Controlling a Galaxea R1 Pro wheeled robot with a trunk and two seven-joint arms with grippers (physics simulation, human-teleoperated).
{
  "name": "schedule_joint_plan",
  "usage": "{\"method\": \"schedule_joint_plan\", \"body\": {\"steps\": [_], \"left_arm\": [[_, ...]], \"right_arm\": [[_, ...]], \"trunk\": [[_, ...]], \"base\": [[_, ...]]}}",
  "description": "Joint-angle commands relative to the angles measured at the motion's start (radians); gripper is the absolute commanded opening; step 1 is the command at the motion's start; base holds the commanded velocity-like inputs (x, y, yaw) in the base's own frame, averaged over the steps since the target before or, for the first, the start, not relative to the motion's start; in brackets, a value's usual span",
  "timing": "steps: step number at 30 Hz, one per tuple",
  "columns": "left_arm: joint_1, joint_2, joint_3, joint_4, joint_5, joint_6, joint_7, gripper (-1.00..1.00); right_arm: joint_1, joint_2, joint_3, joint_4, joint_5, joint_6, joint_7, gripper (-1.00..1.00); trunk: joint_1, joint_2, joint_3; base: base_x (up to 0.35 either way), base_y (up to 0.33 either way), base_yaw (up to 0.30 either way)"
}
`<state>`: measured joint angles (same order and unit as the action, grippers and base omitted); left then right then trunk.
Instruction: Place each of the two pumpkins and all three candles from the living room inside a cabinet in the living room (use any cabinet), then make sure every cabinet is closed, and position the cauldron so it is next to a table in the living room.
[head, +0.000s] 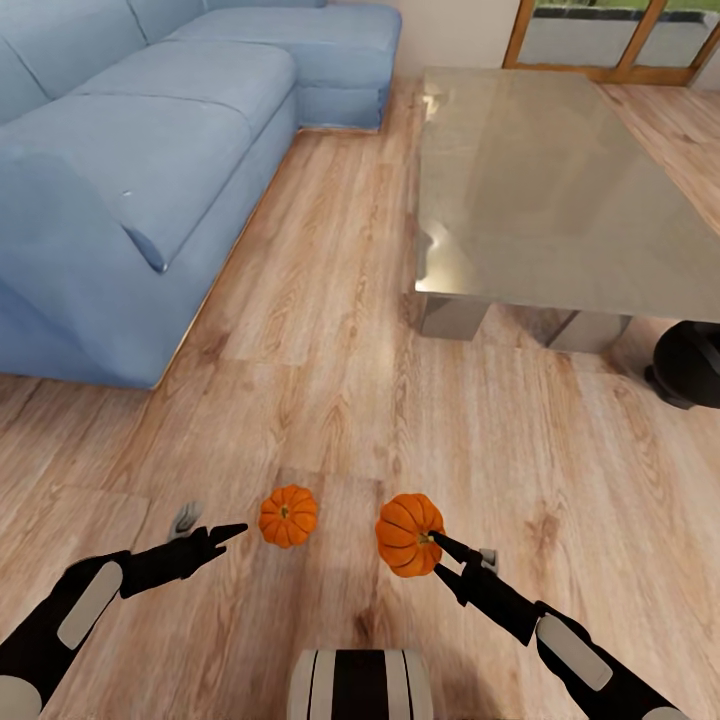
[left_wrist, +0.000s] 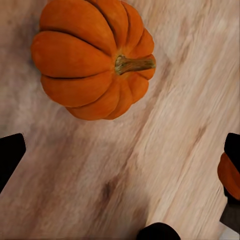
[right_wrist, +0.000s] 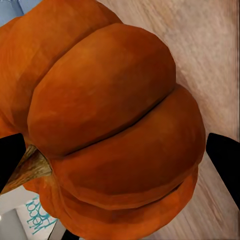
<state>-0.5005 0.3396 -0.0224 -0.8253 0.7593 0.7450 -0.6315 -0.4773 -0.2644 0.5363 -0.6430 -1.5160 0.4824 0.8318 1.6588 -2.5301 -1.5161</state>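
Orange pumpkin (head: 408, 534) clamped in right gripper (head: 437, 545), lifted off the wood floor (head: 330, 330). Second pumpkin (head: 288, 515) sits on floor just beside left gripper (head: 232, 531), whose fingers are spread, holding nothing. Open floor ahead between blue sofa (head: 130, 160) edge and glass table (head: 560, 190) edge. Black cauldron (head: 688, 364) by table's corner.

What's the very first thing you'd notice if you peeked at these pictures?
Two bright orange pumpkins low in the head view: the left pumpkin sits on the wooden floor just ahead of the open left gripper, and the right pumpkin sits between the fingers of the right gripper. Behind them are a big blue sofa on the left and a glass table on the right.
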Motion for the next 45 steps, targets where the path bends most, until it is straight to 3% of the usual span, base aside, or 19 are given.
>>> {"method": "schedule_joint_plan", "body": {"steps": [1, 7, 10, 13, 15, 18, 22, 36, 43, 45], "left_arm": [[0.000, 0.001, -0.002, 0.000, 0.008, 0.005, 0.001, 1.00], [0.000, 0.002, -0.002, 0.000, 0.008, 0.005, 0.001, 1.00], [0.000, 0.002, -0.002, 0.000, 0.008, 0.005, 0.001, 1.00], [0.000, 0.002, -0.002, 0.000, 0.008, 0.005, 0.001, 1.00], [-0.001, 0.004, -0.002, 0.000, 0.008, 0.005, 0.000, 1.00], [0.000, 0.005, -0.002, 0.000, 0.008, 0.006, 0.000, 1.00], [0.000, 0.006, -0.002, 0.000, 0.008, 0.007, -0.001, 1.00], [0.000, 0.006, -0.002, 0.000, 0.009, 0.007, -0.002, 1.00], [0.000, 0.008, -0.001, 0.000, 0.009, 0.008, -0.002, 1.00], [0.000, 0.009, 0.020, 0.000, 0.008, 0.008, -0.001, 1.00]], "right_arm": [[-0.001, -0.001, 0.005, 0.000, -0.012, 0.007, 0.002, -1.00], [-0.001, -0.002, 0.006, -0.015, -0.012, 0.008, 0.009, -1.00], [-0.001, -0.002, 0.007, -0.080, -0.012, 0.018, 0.021, -1.00], [0.001, -0.015, 0.009, -0.226, -0.001, 0.046, 0.006, -1.00], [0.002, -0.041, 0.011, -0.314, 0.019, 0.058, -0.017, -1.00], [0.008, -0.110, 0.011, -0.508, 0.029, 0.066, -0.100, -1.00], [0.019, -0.140, 0.007, -0.649, 0.024, 0.066, -0.205, -1.00], [0.022, -0.145, 0.005, -0.640, 0.025, 0.055, -0.232, -1.00], [0.022, -0.142, 0.005, -0.640, 0.026, 0.055, -0.235, -1.00], [0.022, -0.142, 0.005, -0.641, 0.026, 0.055, -0.235, -1.00]], "trunk": [[0.000, -0.001, -0.005], [0.002, -0.002, -0.024], [0.002, -0.002, -0.024], [0.002, -0.002, -0.024], [0.002, -0.002, -0.024], [0.003, -0.002, -0.028], [0.005, -0.003, -0.043], [0.011, -0.006, -0.097], [0.011, -0.006, -0.096], [0.011, -0.006, -0.095]], "base": [[0.000, 0.000, 0.000], [0.000, 0.000, 0.000], [0.000, 0.000, 0.000], [0.000, 0.000, 0.000], [0.000, 0.000, 0.000], [0.000, 0.000, 0.000], [0.000, 0.000, 0.000], [0.000, 0.000, 0.000], [0.002, 0.000, -0.037], [0.132, 0.000, -0.092]]}}
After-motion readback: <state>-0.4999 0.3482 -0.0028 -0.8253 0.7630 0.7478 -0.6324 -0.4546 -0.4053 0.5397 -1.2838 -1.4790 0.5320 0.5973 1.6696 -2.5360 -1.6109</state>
